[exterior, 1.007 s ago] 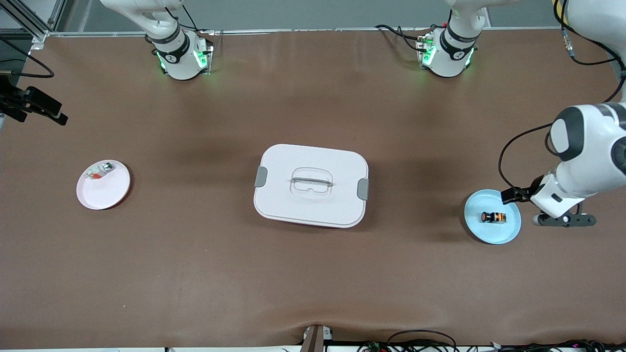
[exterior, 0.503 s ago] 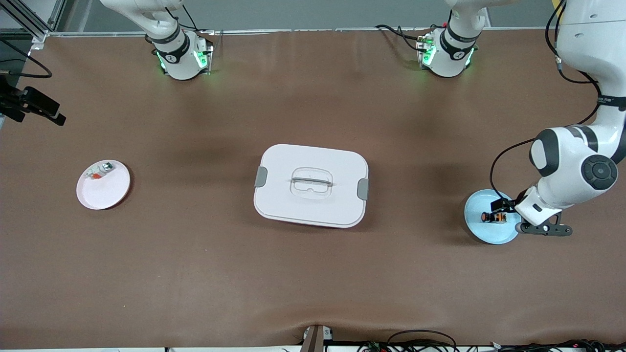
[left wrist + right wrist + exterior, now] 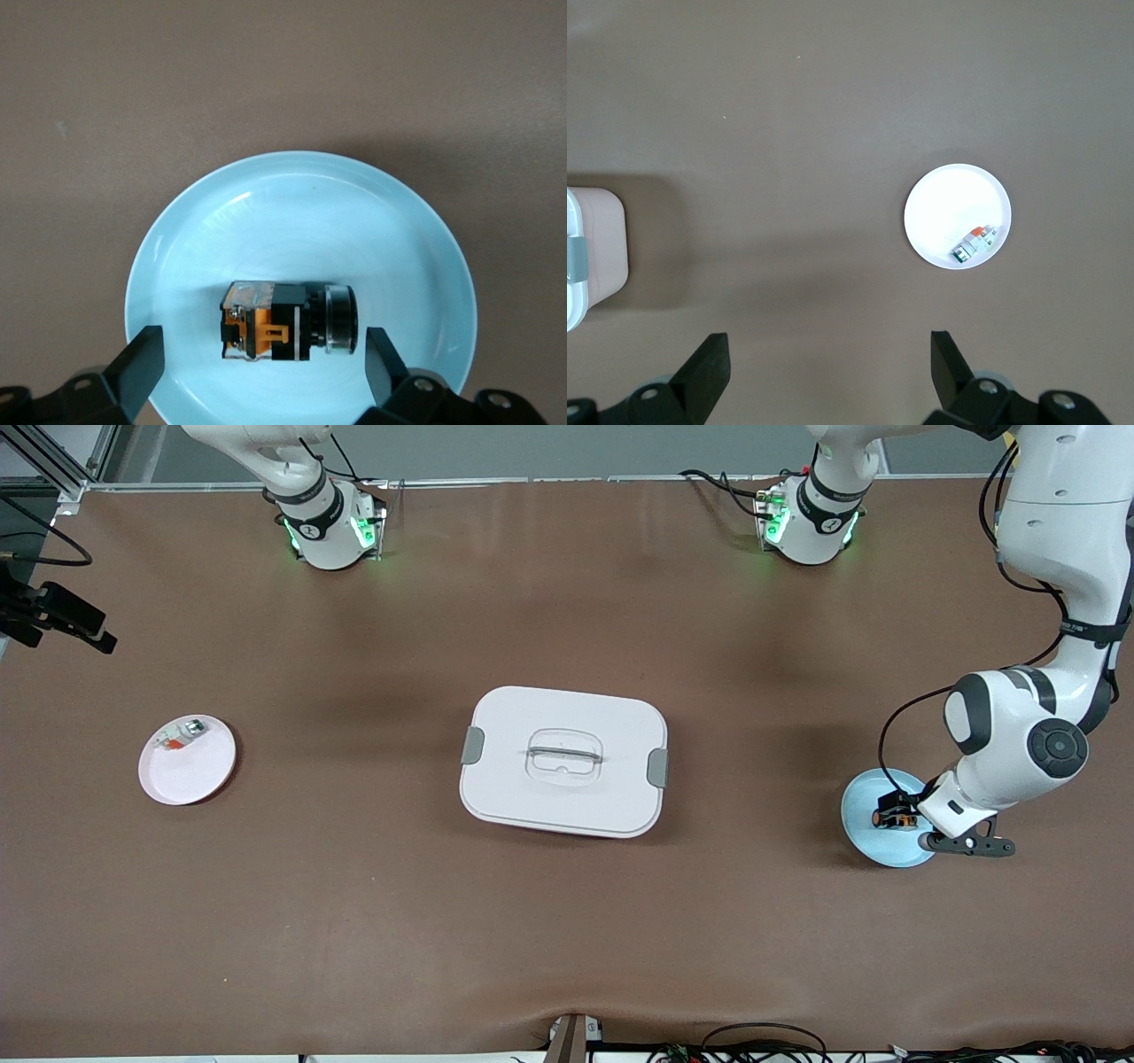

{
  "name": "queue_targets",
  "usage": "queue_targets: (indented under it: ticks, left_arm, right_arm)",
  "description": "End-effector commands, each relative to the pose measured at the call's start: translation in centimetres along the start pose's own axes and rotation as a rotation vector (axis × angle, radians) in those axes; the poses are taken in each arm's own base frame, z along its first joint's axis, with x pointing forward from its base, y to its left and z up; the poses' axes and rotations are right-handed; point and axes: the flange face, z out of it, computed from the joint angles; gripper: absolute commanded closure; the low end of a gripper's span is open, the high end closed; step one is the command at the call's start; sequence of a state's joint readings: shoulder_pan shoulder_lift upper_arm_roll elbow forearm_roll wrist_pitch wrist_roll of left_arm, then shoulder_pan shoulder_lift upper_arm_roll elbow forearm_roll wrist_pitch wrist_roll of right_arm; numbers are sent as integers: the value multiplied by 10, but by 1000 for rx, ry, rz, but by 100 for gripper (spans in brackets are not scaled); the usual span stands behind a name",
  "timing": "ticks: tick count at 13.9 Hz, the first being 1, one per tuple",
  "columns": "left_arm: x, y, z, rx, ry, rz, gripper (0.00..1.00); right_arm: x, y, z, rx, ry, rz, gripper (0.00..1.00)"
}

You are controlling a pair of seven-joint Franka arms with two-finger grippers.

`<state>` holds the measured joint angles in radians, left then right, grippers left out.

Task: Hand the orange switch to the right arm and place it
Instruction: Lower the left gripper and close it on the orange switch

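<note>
Switch status: orange switch (image 3: pixel 288 321) lies on its side in the pale blue plate (image 3: pixel 204 230), at the plate's centre in the left wrist view. Left gripper (image 3: pixel 261 367) hangs over the plate, fingers (image 3: pixel 142 367) spread wide on either side of the switch, not touching it. Right gripper (image 3: pixel 828 367) waits high over bare table, fingers apart, nothing held; white plate (image 3: pixel 943 199) with small whitish part (image 3: pixel 974 243) below it. White lidded box (image 3: pixel 563 761) sits mid-table.

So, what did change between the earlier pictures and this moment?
The left gripper came down over the blue plate and now hangs open around the orange switch, not yet gripping it. The switch, white box, pink plate and high right gripper stayed put.
</note>
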<state>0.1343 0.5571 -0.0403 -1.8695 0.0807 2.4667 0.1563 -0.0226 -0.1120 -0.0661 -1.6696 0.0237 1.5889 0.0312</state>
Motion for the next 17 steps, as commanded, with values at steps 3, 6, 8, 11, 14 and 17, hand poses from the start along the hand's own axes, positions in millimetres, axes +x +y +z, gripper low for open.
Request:
queue_targets:
  ticks: [3,6,8,11,14,17]
  left_arm:
    - [-1,0,16,-1,16,14,0]
    - [-1,0,19,-3,13,13,0]
    - [-3,2,27,-7,3,15,6]
    - [-3,2,34,-9,1,15,33]
    - [-1,6,31,-10,6,18,78]
    - [5,9,8,-7,29,18,100]
  right_arm:
    - [-4,-2,-13,-1,27,10,0]
    - [-5,-2,-13,-2,24,11,0]
    - [-4,-2,-12,-2,22,11,0]
    - [-4,-1,-12,-2,24,13,0]
    - [-4,1,-12,-2,24,16,0]
    - [-4,1,-12,-2,24,16,0]
